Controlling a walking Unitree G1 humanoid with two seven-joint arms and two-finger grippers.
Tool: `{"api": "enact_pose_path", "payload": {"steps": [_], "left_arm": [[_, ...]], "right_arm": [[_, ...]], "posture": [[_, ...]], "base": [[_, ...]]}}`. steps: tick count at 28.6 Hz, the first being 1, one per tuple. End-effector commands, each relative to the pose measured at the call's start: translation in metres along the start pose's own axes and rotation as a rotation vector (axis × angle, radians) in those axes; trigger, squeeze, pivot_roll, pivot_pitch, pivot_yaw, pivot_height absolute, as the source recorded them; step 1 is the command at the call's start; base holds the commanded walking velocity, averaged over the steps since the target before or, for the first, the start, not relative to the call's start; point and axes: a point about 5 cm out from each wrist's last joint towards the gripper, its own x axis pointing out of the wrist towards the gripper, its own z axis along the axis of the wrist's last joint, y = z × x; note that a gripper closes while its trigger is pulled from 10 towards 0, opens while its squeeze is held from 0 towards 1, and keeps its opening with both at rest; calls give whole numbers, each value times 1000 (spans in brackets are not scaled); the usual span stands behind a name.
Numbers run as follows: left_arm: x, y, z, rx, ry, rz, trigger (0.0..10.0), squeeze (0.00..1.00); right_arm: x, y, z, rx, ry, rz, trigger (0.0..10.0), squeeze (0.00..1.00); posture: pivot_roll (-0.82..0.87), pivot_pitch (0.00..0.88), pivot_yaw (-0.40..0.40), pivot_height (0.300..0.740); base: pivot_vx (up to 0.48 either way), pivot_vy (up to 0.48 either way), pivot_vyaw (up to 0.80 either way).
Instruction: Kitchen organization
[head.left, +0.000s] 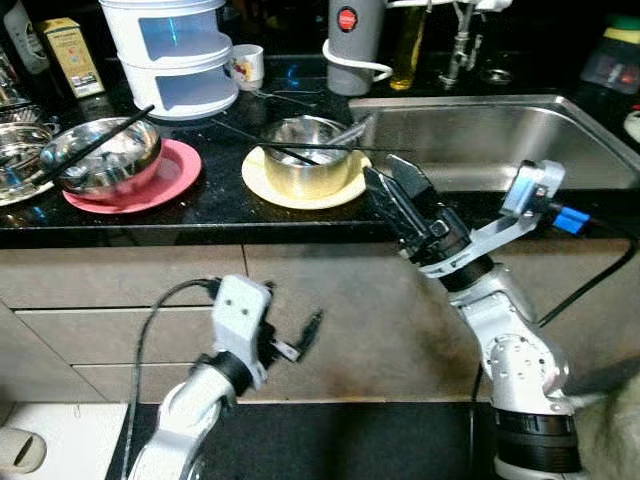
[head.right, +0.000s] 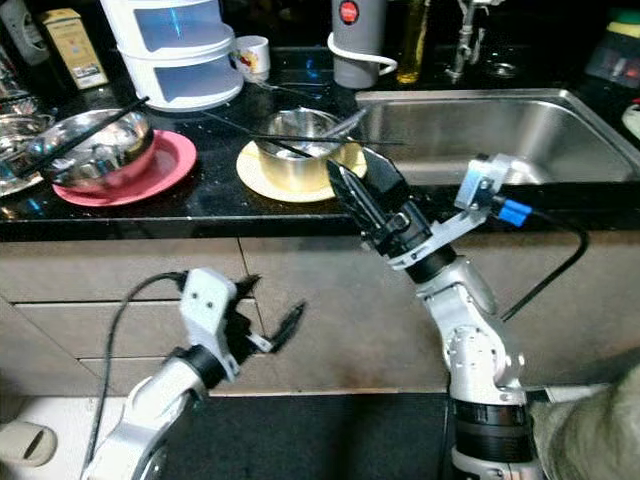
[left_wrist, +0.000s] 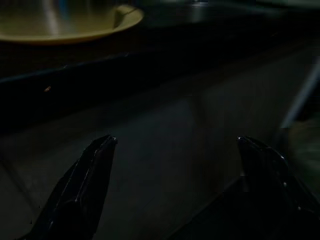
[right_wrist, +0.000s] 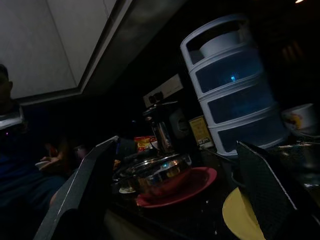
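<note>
A steel bowl (head.left: 305, 152) with a spoon in it stands on a yellow plate (head.left: 300, 190) at the counter's front, with black chopsticks (head.left: 330, 150) laid across its rim. My right gripper (head.left: 392, 180) is raised at the counter edge just right of that plate, open and holding nothing. The right wrist view looks between its fingers (right_wrist: 265, 185) at the red plate (right_wrist: 240, 215). Further left, a second steel bowl (head.left: 100, 152) with chopsticks rests on a red plate (head.left: 165, 180). My left gripper (head.left: 300, 335) hangs low before the cabinet front, open and holding nothing.
A white stacked container (head.left: 175, 50), a mug (head.left: 247, 65), a grey kettle (head.left: 355, 35) and an oil bottle (head.left: 407, 45) line the back of the black counter. The steel sink (head.left: 480, 140) lies to the right. More steel dishes (head.left: 15, 150) sit far left. A person (right_wrist: 20, 150) shows dimly in the right wrist view.
</note>
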Motion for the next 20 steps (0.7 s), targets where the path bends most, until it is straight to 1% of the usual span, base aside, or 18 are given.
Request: {"api": "enact_pose_path", "payload": {"steps": [1,3,8,11,13,14,15,16,17,18,20], "left_arm": [[-4,-3,-3,-33,25,-56,10000,0],[-4,-8,-2,-58,22,-105,10000,0],[-5,-11,-3,-75,24,-133,10000,0],[-7,-12,-3,-80,28,-139,10000,0],[-8,-12,-3,-84,33,-151,10000,0],[-9,-13,-2,-88,38,-166,10000,0],[-9,-13,-2,-88,38,-166,10000,0],[-10,-14,-2,-94,42,-180,10000,0],[-10,-14,-2,-94,42,-180,10000,0],[-10,-14,-2,-96,45,-187,10000,0],[-11,-15,-2,-100,50,-199,10000,0]], "right_arm": [[3,3,3,13,-12,23,10000,0],[3,3,4,13,-15,26,10000,0],[3,4,2,10,-8,33,10000,0],[3,3,1,-7,7,27,10000,0],[2,0,1,-54,34,11,10000,0],[3,-3,1,-110,66,6,10000,0],[3,-3,1,-110,66,6,10000,0],[3,-6,2,-172,110,13,10000,0],[3,-6,2,-172,110,13,10000,0],[3,-8,2,-217,143,26,10000,0],[4,-9,5,-273,182,51,10000,0]], "posture": [[29,29,-31,740],[30,22,-30,740],[30,17,-28,740],[32,13,-28,740],[33,13,-28,740],[34,15,-28,740],[34,15,-28,740],[34,15,-28,740],[34,15,-28,740],[35,21,-29,740],[34,25,-29,740]], "base": [[289,0,0],[292,0,0],[289,0,0],[284,0,0],[287,0,0],[285,0,0],[285,0,0],[289,0,0],[289,0,0],[281,0,0],[279,0,0]]}}
